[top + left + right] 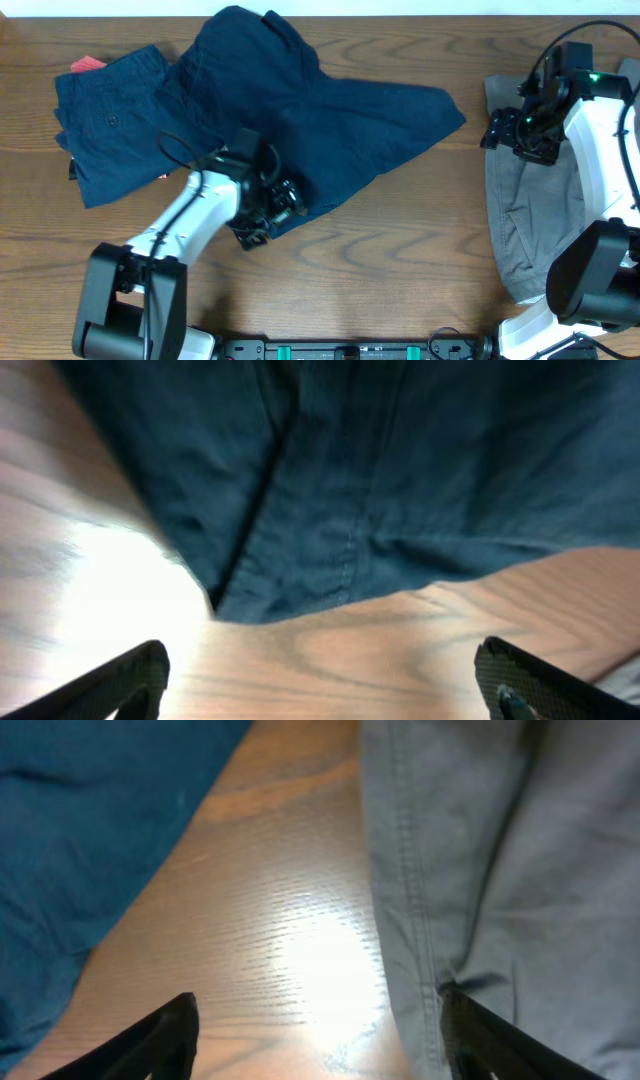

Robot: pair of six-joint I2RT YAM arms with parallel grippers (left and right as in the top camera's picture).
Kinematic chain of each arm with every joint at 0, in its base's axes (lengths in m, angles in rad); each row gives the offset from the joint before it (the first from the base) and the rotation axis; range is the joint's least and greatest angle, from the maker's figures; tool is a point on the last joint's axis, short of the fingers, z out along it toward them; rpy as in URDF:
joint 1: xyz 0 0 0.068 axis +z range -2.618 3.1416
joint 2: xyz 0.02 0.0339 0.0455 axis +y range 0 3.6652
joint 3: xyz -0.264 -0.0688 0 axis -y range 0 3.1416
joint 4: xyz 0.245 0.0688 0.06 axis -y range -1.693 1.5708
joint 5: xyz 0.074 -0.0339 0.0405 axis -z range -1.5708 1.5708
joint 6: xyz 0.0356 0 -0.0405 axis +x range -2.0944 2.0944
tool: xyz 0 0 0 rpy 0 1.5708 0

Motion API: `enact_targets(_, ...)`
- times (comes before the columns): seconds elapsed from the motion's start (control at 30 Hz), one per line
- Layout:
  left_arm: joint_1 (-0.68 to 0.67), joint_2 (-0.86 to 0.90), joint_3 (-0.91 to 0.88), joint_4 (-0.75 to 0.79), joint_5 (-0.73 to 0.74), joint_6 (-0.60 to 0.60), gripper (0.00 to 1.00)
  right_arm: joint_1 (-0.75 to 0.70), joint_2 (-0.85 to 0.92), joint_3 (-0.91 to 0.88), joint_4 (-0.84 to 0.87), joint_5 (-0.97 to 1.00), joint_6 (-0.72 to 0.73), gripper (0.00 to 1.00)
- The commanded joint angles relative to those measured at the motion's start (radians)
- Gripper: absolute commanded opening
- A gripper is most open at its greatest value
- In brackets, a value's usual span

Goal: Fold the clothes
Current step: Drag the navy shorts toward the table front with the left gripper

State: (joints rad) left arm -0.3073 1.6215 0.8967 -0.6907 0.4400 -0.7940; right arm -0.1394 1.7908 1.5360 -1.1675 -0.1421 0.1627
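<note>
Partly under the right arm (600,130), the grey garment (520,230) runs near-far, navy shorts (340,110) left-right; left claw (320,685) and right claw (315,1035) gape empty.

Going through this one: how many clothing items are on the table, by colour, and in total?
Navy blue: 2, the folded shorts and the spread-out garment
Light grey: 1, the rumpled garment
Red: 1, a red piece peeking from under the folded shorts, mostly hidden
Total: 4

Folded navy shorts (110,125) lie flat at far left, buttoned pocket up; a larger navy garment (320,110) sprawls rumpled in the middle, against them; a grey garment (525,210) lies creased at far right.
</note>
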Motion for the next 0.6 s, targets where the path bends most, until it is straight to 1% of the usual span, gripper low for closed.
enact_targets(0.0, -0.063, 0.006, -0.078, 0.117, -0.003, -0.184, 1.0, 0.011, 0.002, 0.0, 0.014, -0.016, -0.035, 0.72)
enact_targets(0.1, -0.101, 0.006, -0.142, 0.288, -0.019, -0.231, 0.98, 0.011, 0.012, -0.003, 0.021, -0.016, -0.035, 0.73)
enact_targets(0.17, -0.113, 0.006, -0.165, 0.357, -0.067, -0.255, 0.97, 0.012, 0.022, -0.003, 0.02, -0.016, -0.037, 0.74)
enact_targets(0.23, -0.12, 0.006, -0.168, 0.364, -0.128, -0.263, 0.93, 0.014, 0.028, -0.004, 0.019, -0.016, -0.037, 0.75)
enact_targets(0.27, -0.12, 0.006, -0.168, 0.364, -0.145, -0.263, 0.9, 0.014, 0.028, -0.006, 0.02, -0.016, -0.037, 0.75)
enact_targets(0.3, -0.119, 0.006, -0.168, 0.364, -0.147, -0.263, 0.85, 0.014, 0.028, -0.009, 0.021, -0.016, -0.037, 0.75)
enact_targets(0.33, -0.119, 0.006, -0.168, 0.364, -0.147, -0.264, 0.77, 0.014, 0.028, -0.01, 0.021, -0.016, -0.037, 0.75)
enact_targets(0.43, -0.119, 0.006, -0.168, 0.363, -0.147, -0.267, 0.66, 0.014, 0.028, -0.011, 0.023, -0.016, -0.037, 0.76)
enact_targets(0.47, -0.119, 0.006, -0.168, 0.362, -0.147, -0.267, 0.64, 0.014, 0.028, -0.011, 0.024, -0.016, -0.037, 0.76)
enact_targets(0.57, -0.119, 0.006, -0.168, 0.343, -0.146, -0.268, 0.64, 0.014, 0.028, -0.011, 0.024, -0.015, -0.038, 0.77)
